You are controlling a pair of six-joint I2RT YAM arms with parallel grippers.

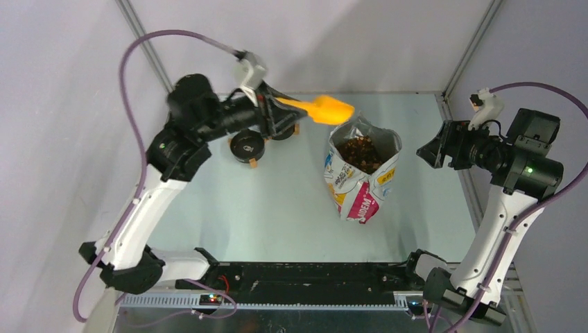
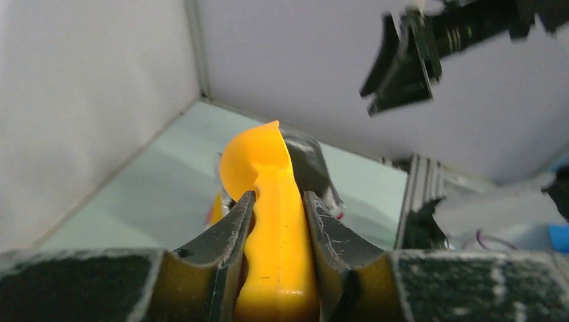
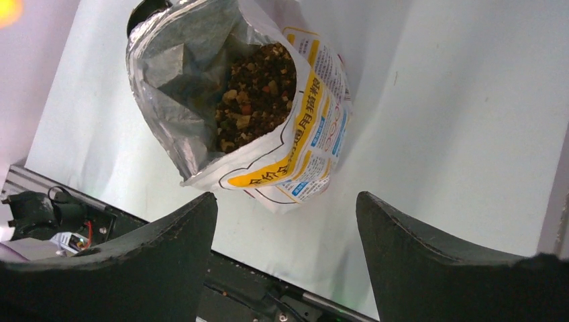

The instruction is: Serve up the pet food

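Right gripper [image 3: 287, 201], its black fingers spread wide with nothing between them, frames the pet food [image 3: 258, 94]: a loose heap of small brown and reddish-brown pellets with a few paler bits, lying deep inside the open bag [image 1: 357, 194]. The printed bag stands upright near the middle of the table [image 1: 277, 215], mouth gaping upward. Its silver lining folds inward on one side and shades part of the heap, so how far down the food goes cannot be seen. Above the bag's far rim hangs the orange scoop [image 1: 326, 109], its handle clamped between the fingers of the left gripper [image 2: 278, 198]. From the left wrist only the back of the scoop's bowl shows, and whether it carries anything cannot be made out. Beneath the left arm sit two dark round objects [image 1: 247, 146], partly covered by the gripper and too unclear to name. Bare tabletop lies in front of the bag and to both sides. The right gripper hovers well apart from the bag, by the table's right edge and the enclosing wall.
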